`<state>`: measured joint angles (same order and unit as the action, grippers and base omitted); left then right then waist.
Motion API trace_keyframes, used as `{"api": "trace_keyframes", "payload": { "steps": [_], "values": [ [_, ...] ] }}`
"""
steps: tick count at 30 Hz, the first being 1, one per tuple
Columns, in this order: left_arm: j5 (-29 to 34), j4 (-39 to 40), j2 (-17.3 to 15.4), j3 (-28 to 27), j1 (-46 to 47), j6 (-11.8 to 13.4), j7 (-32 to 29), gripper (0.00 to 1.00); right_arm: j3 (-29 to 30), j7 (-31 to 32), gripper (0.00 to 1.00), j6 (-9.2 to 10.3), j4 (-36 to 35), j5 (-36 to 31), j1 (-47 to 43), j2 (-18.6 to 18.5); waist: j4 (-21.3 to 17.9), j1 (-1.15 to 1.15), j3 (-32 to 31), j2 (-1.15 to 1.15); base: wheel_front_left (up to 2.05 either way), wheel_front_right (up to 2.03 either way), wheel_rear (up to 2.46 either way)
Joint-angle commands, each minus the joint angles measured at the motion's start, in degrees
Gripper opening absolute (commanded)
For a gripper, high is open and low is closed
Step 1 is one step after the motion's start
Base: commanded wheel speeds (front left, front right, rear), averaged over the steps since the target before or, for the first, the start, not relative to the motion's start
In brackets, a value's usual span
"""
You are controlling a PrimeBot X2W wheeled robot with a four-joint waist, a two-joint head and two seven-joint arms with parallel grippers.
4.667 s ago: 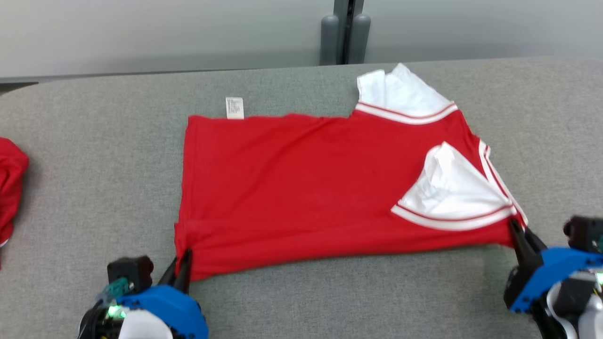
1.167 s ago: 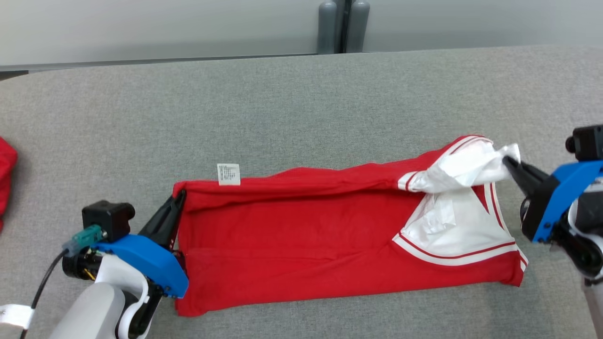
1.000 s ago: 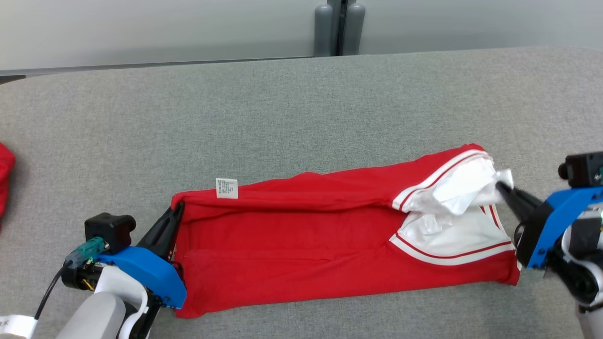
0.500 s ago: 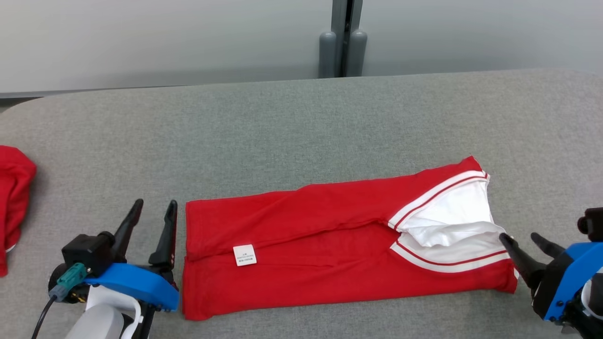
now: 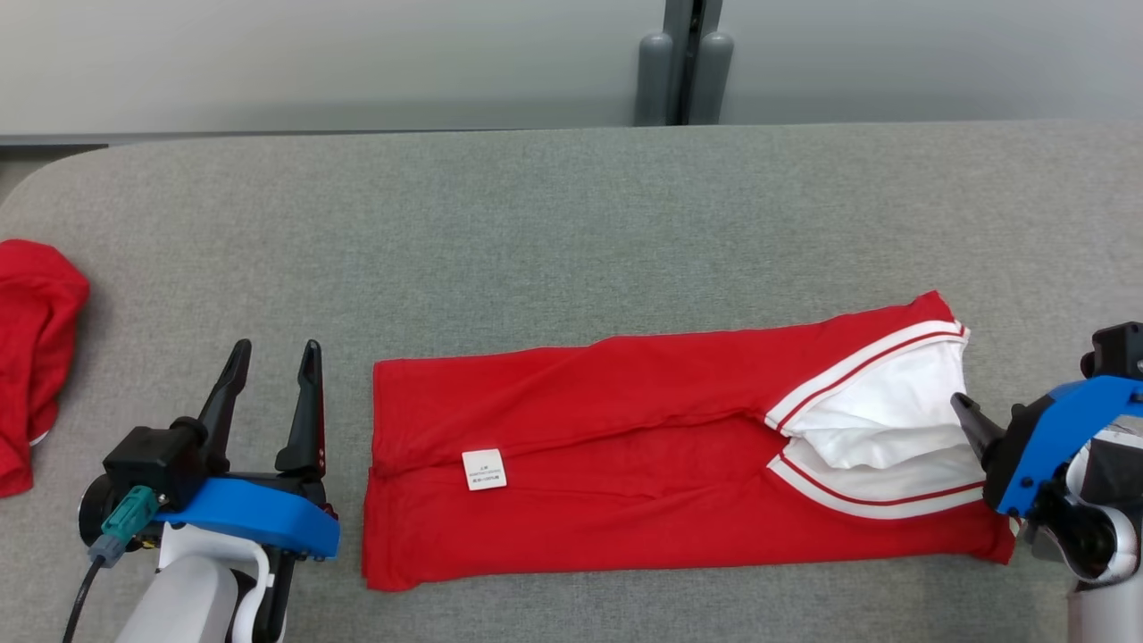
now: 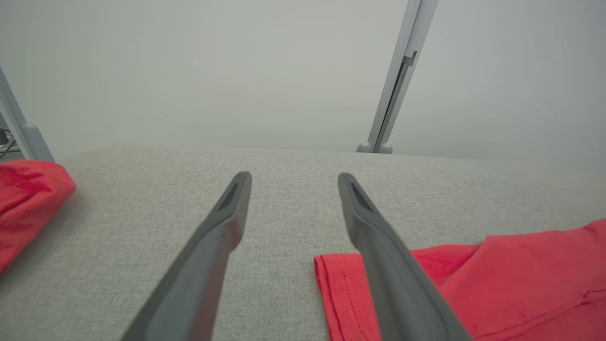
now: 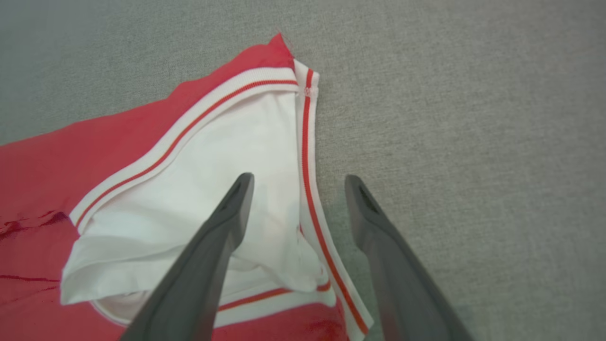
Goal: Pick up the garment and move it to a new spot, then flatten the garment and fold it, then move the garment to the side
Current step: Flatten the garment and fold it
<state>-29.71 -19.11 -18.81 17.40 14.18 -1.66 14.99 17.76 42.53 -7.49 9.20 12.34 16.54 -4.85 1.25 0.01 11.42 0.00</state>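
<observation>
The grey table (image 5: 536,223) takes up most of the head view. The garment (image 5: 625,500) lies across its lower middle and right as a long red band folded lengthwise. The upper layer is laid over the lower one along a slanting, slightly rumpled edge. A second red cloth (image 5: 36,339) sits bunched at the left edge, well apart from it.

The left gripper (image 5: 276,346) stands at lower left, just beside the garment's short hem. Its fingers are spread wide, with nothing between them and bare table under them. The right gripper (image 7: 298,177), at the right edge, is also spread wide and empty. In its wrist view one finger crosses the white sleeve (image 5: 884,420) and the other is over bare table. I cannot tell whether that finger touches the cloth.

The sleeve looks puffed rather than flat, and a small label (image 5: 484,470) lies on the lower layer.

My read is that the main risk is at the sleeve. A finger pulling away low could catch the loose white fabric and drag the fold open. Folding crosswise over the puffed sleeve would probably trap a lump. A pinch at the hem might take only the top layer, so the layers would slide apart.
</observation>
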Motion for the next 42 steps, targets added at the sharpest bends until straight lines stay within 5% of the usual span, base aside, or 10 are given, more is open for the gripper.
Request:
{"api": "trace_keyframes", "payload": {
  "steps": [1,11,12,13,14,21,34,42],
  "values": [
    [0.81,0.25,0.4,-0.45,0.68,-0.34,0.25,1.0,1.44,-0.95,1.0,-0.01,3.14,-2.06,2.62,0.62,0.72,-0.01,0.78,0.0,0.0,0.0,0.0],
    [2.75,-0.43,2.19,-1.34,0.39,-1.54,0.26,1.0,0.39,-1.98,0.99,-0.03,17.1,-7.75,5.67,2.18,2.33,-0.01,1.01,0.0,0.0,0.0,0.0],
    [2.86,-0.55,2.26,-1.47,0.38,-1.63,0.26,1.0,-0.37,-2.48,0.75,-0.09,17.43,-7.69,5.63,2.35,2.24,-0.01,0.96,0.0,0.0,0.0,0.0],
    [2.92,-0.67,2.29,-1.58,0.33,-1.69,0.26,1.0,-1.05,-2.92,0.15,-0.09,17.62,-7.67,5.71,2.41,2.09,-0.01,0.91,0.0,0.0,0.0,0.0],
    [3.01,-0.77,2.34,-1.72,0.21,-1.7,0.26,1.0,-1.54,-3.19,0.0,-0.09,17.84,-7.29,5.8,2.38,1.9,-0.01,0.81,0.0,0.0,0.0,0.0],
    [3.35,-1.38,2.63,-2.51,-0.44,-1.75,0.27,1.0,-3.27,-7.14,0.0,-0.01,15.29,-5.78,6.47,-0.52,0.51,-0.01,-0.47,0.0,0.0,0.0,0.0],
    [3.62,-1.18,2.89,-3.07,-3.45,-1.59,0.27,1.0,2.69,-5.45,0.0,-0.01,3.93,-8.55,1.47,-13.18,-1.27,-0.01,-3.99,0.0,0.0,0.0,0.0],
    [3.29,-1.51,2.89,-2.69,-4.11,-1.79,0.26,1.0,-0.63,-1.91,0.0,-0.01,-1.8,-7.17,-0.97,-9.52,-1.54,-0.01,-5.05,0.0,0.0,0.0,0.0]
  ]
}}
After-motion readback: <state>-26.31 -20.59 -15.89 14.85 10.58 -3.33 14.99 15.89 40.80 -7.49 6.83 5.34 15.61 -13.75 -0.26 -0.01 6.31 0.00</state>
